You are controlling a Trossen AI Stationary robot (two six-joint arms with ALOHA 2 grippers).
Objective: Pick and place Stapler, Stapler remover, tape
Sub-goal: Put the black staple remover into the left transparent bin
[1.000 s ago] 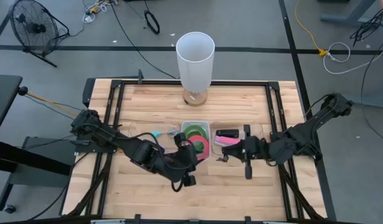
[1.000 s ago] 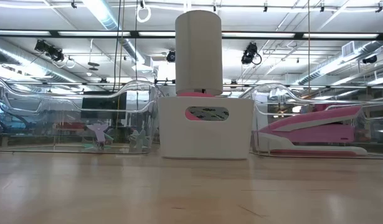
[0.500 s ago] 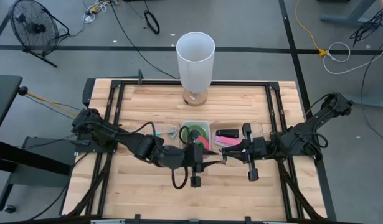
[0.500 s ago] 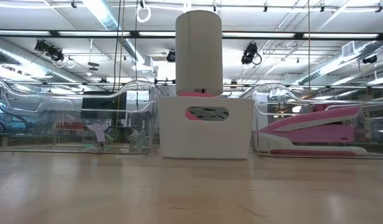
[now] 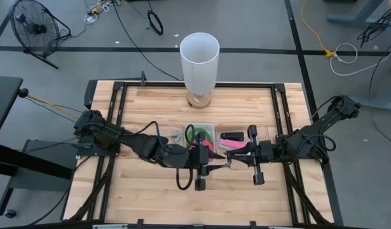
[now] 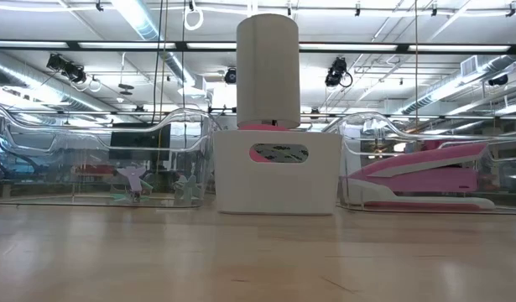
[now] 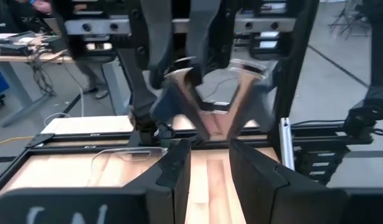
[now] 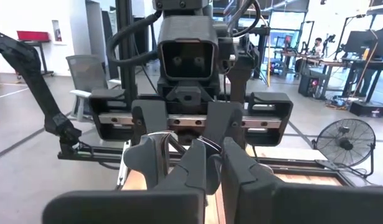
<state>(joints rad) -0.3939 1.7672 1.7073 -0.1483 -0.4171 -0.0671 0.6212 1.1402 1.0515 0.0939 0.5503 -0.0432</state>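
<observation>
left end effector [image 5: 213, 158], right end effector [image 5: 229, 159], facing, close

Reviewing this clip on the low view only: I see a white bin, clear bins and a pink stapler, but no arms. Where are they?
Observer: In the high view, the left pincer and the right pincer meet tip to tip over the table, just on the side of the bins away from the white cylinder.
Operator: Is the left one carrying anything?
Observer: No. In the left wrist view its fingers stand apart, with bare wood between them.
Operator: What is inside the white bin?
Observer: From above, a green roll and a pinkish red roll lie in the white bin.
</observation>
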